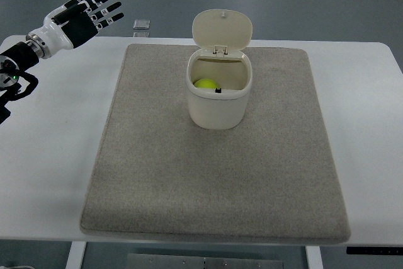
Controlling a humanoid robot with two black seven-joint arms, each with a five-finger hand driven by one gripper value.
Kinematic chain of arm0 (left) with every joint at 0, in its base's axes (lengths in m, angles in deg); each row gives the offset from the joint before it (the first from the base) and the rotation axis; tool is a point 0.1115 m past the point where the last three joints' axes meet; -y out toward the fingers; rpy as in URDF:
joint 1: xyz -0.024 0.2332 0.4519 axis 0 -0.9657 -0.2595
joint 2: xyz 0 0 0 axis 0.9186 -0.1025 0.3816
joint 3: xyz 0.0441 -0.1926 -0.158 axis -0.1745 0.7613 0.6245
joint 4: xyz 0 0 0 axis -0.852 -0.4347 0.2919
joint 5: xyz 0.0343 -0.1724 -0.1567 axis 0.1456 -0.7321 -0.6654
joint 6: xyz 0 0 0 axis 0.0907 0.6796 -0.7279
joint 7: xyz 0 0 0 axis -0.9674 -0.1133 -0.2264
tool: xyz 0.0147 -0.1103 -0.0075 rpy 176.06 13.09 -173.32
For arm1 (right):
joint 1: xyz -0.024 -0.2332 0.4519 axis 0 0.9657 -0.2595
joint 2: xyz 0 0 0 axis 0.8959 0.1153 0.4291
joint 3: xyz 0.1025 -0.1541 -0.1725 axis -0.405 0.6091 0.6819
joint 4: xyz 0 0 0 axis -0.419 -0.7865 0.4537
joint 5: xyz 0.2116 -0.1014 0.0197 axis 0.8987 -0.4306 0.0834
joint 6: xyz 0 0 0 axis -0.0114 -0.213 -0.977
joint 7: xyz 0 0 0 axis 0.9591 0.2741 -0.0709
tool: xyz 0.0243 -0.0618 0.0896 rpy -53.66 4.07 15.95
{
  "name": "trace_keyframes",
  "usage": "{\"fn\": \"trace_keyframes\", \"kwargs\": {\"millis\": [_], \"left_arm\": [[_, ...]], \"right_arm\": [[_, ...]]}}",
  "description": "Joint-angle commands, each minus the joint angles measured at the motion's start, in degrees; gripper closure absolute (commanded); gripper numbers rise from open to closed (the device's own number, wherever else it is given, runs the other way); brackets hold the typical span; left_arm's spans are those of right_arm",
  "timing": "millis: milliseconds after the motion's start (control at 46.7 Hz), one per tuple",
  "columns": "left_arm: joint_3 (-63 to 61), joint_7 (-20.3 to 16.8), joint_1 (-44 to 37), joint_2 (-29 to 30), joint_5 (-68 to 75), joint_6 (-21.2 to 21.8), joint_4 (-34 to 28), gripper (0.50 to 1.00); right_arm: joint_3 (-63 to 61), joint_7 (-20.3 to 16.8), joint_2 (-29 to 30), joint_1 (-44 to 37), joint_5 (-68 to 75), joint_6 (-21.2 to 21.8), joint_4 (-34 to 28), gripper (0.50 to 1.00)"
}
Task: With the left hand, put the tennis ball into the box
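A yellow-green tennis ball (205, 84) lies inside a cream box (217, 106) that stands on a grey mat (214, 162). The box's hinged lid (221, 29) is flipped up and open at the back. My left hand (94, 5) is at the far upper left, above the table's back edge, well away from the box. Its fingers are spread and it holds nothing. The right arm does not show.
The white table (56, 149) extends around the mat on all sides but the front. A small grey flat object (141, 25) lies just beyond the table's back edge, near the left hand. The floor shows beyond the table.
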Motion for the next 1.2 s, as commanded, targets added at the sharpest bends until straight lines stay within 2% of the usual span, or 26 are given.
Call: {"fn": "trace_keyframes", "kwargs": {"millis": [0, 1177], "left_arm": [[2.8, 0.0, -0.2, -0.3, 0.0, 0.0, 0.0, 0.508], [6.1, 0.0, -2.7, -0.8, 0.2, 0.0, -0.1, 0.508]], "right_arm": [[0.0, 0.0, 0.0, 0.0, 0.0, 0.0, 0.0, 0.599], [-0.4, 0.0, 0.0, 0.1, 0.2, 0.2, -0.8, 0.599]]}}
